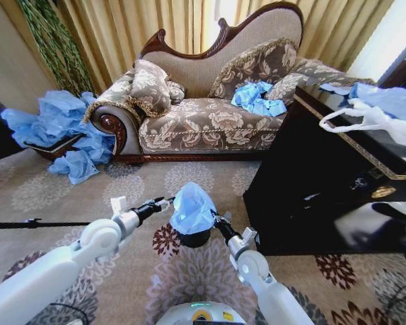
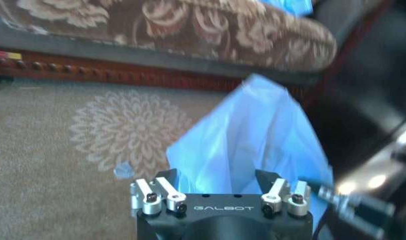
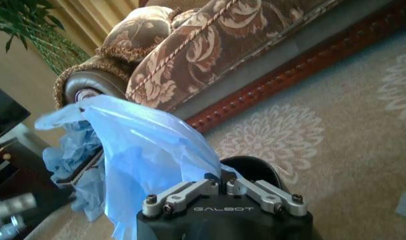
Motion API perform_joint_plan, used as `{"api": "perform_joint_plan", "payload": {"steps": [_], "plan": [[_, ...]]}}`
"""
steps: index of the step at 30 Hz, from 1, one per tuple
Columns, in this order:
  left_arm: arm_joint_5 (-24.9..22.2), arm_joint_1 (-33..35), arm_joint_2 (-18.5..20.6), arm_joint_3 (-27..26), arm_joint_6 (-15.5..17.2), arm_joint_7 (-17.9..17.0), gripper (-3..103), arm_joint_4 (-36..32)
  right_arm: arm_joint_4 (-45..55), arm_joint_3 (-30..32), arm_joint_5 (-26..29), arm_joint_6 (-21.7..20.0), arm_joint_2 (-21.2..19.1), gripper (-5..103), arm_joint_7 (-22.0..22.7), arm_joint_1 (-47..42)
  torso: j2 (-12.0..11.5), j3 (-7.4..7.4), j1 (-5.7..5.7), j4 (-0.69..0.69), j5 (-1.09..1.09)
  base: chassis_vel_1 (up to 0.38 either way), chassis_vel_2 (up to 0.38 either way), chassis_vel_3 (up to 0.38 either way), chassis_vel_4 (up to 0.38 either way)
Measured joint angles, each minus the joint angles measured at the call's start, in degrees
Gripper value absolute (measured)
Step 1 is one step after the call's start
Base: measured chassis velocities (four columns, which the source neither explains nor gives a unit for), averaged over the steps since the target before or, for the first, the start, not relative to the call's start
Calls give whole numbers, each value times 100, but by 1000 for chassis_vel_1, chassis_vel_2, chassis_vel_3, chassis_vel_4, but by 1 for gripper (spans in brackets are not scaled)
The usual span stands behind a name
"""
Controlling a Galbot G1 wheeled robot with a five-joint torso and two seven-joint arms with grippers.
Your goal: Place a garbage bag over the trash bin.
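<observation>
Patterned carpet [image 1: 210, 183], sofa [image 1: 203, 115] behind, garbage bag [image 1: 191, 208] draped over trash bin [image 1: 194, 238]

The light blue garbage bag [image 1: 192, 206] sits puffed over the small black trash bin [image 1: 195, 238], low in the frame's middle.

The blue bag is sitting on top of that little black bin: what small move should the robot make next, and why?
Probably the left gripper should close on the garbage bag's left edge while the right keeps its hold. It only caps the top of the trash bin, whose black side shows below. The left gripper and right gripper are at opposite edges of the bag, so pulling evenly after that should draw it over the rim.
</observation>
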Motion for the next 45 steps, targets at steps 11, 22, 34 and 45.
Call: {"api": "perform_joint_plan", "payload": {"steps": [11, 22, 34, 45], "plan": [[1029, -784, -490, 1100, -172, 10, 97, 563, 50, -132, -31, -6, -23, 0, 25, 8, 0, 0, 0, -2, 1, 0, 0, 0, 0], [1332, -1779, -988, 2076, -155, -413, 67, 1134, 75, -141, -61, -6, -23, 0, 70, 4, 0, 0, 0, -2, 1, 0, 0, 0, 0], [988, -1681, -1056, 1778, -297, -565, 18, 1210, 72, -7, -7, -5, -44, 0, 80, 40, 0, 0, 0, 0, 2, 0, 0, 0, 0], [-1883, -1691, -1250, 1105, -828, -267, 0, 826, 58, 3, -2, 16, -16, 0, 87, -33, 0, 0, 0, -1, 1, 0, 0, 0, 0]]}}
